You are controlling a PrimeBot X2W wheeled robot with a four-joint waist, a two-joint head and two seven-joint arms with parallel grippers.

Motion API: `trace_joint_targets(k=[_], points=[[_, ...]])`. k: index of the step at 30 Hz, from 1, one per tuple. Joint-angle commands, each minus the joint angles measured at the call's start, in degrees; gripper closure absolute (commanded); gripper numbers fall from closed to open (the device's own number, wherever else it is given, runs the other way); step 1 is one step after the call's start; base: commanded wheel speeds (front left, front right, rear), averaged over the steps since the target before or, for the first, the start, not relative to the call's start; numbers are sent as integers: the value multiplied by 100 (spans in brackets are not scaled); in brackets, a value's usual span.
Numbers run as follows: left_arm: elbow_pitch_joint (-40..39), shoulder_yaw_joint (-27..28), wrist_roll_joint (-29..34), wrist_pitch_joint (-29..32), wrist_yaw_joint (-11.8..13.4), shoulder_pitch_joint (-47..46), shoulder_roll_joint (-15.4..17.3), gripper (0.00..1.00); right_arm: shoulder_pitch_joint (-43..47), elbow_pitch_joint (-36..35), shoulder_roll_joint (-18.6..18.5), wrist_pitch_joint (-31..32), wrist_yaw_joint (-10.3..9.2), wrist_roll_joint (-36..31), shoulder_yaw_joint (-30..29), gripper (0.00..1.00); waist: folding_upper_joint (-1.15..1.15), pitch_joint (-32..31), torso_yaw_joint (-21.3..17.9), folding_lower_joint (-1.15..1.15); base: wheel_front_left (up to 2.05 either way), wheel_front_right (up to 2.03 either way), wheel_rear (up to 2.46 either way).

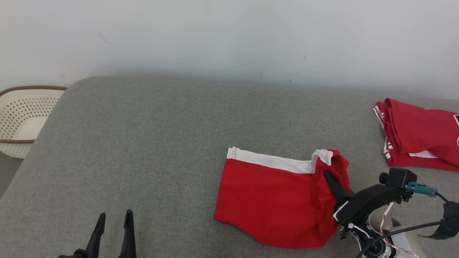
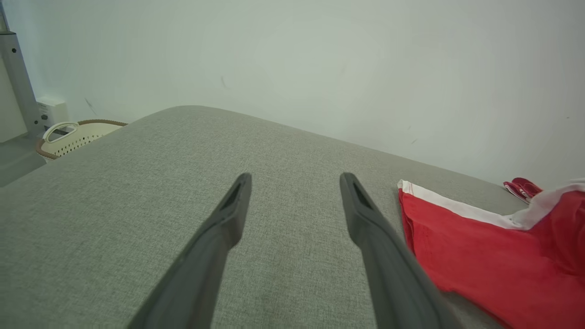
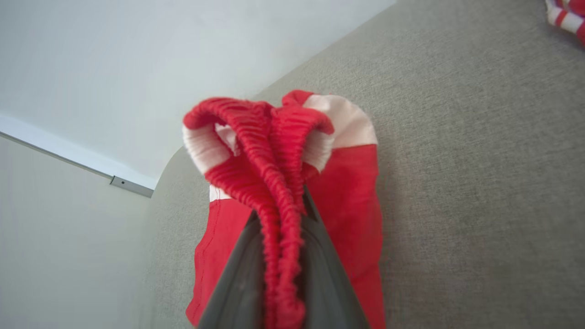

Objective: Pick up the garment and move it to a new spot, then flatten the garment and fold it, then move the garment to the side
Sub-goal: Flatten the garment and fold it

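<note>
The garment is a pair of red shorts with a white band, lying on the grey surface right of centre. My right gripper is shut on its gathered waistband at the right end, lifting that corner a little. In the right wrist view the ribbed red waistband bunches between the two dark fingers. My left gripper stands open at the lower left, well clear of the cloth. The left wrist view has its fingers spread over bare fabric, with the garment to their right.
A second red garment with white stripes lies folded at the far right of the surface. A cream perforated basket stands beyond the surface's left edge. A pale wall runs behind.
</note>
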Motion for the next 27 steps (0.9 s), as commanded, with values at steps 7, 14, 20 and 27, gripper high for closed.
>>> trace_joint_targets(k=[7, 14, 20, 27], points=[[87, -117, -50, -24, -34, -8, -16, 0, 10, -310, 246, 455, 3, 208, 67, 100, 0, -1, 266, 0, 0, 0, 0], [192, -233, -81, -24, -37, -125, -20, 0, -285, 8, 365, 614, 3, 164, 268, 100, 0, 22, 512, 0, 0, 0, 0], [279, -346, -142, -24, -35, -152, -22, 0, -698, 697, 366, 577, 3, 469, 704, 100, 0, 7, 665, 0, 0, 0, 0], [381, -533, -232, -24, 1, -215, -21, 0, -1313, 1904, 368, 137, 3, 888, 1114, 100, 0, -37, 855, 0, 0, 0, 0]])
